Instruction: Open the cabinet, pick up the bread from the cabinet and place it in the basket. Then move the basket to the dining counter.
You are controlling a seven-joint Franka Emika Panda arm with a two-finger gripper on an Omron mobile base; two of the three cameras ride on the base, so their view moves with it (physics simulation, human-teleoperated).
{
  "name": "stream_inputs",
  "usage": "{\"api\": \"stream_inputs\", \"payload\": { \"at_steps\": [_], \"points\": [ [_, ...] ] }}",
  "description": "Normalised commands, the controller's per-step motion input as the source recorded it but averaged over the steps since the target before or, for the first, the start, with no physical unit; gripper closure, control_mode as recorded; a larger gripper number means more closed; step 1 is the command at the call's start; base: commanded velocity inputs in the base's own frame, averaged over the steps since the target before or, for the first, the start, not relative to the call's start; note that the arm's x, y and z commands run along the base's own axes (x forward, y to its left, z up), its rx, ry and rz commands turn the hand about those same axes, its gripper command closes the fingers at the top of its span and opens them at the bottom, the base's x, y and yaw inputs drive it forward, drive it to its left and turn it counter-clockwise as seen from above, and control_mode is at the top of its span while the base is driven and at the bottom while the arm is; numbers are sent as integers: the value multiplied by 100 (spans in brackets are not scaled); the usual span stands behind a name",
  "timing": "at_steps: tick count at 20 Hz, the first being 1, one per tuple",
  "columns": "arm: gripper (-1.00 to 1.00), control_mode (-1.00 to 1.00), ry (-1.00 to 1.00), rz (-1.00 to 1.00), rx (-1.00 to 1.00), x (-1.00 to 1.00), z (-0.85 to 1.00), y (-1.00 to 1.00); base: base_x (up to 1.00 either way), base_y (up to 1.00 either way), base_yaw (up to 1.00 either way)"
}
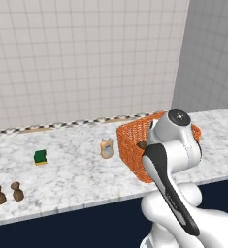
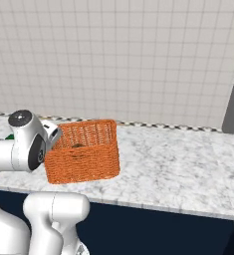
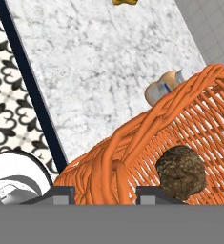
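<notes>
White tiled wall backs the marble surface (image 1: 76,169), where we clamp our gripper (image 3: 105,190) on the rim of the orange basket (image 2: 83,152), centre-left in the right base view. We judge the bread (image 3: 181,171) already inside, with only setting the basket down left. A small bottle (image 1: 106,147) stands nearby.

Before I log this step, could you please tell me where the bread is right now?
The bread lies inside the orange basket, which the pincer grips by its rim; in the right base view, the basket sits at the marble counter's front edge.
</notes>
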Motion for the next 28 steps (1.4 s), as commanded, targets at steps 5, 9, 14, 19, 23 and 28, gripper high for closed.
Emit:
{"api": "stream_inputs", "payload": {
  "at_steps": [5, 9, 14, 19, 23, 28],
  "points": [
    [100, 100, 0, 0, 0, 0, 0, 0, 4, 0, 0],
    [100, 100, 0, 0, 0, 0, 0, 0, 21, 0, 0],
    [100, -100, 0, -3, 0, 72, -2, -25, 10, -2, 0],
    [100, -100, 0, -8, 0, 87, -2, -51, 0, 0, 0],
    [100, -100, 0, -6, 0, 68, 0, -62, 0, 0, 0],
    [100, -100, 0, -5, 1, 42, -1, -50, 0, 0, 0]
  ]
}}
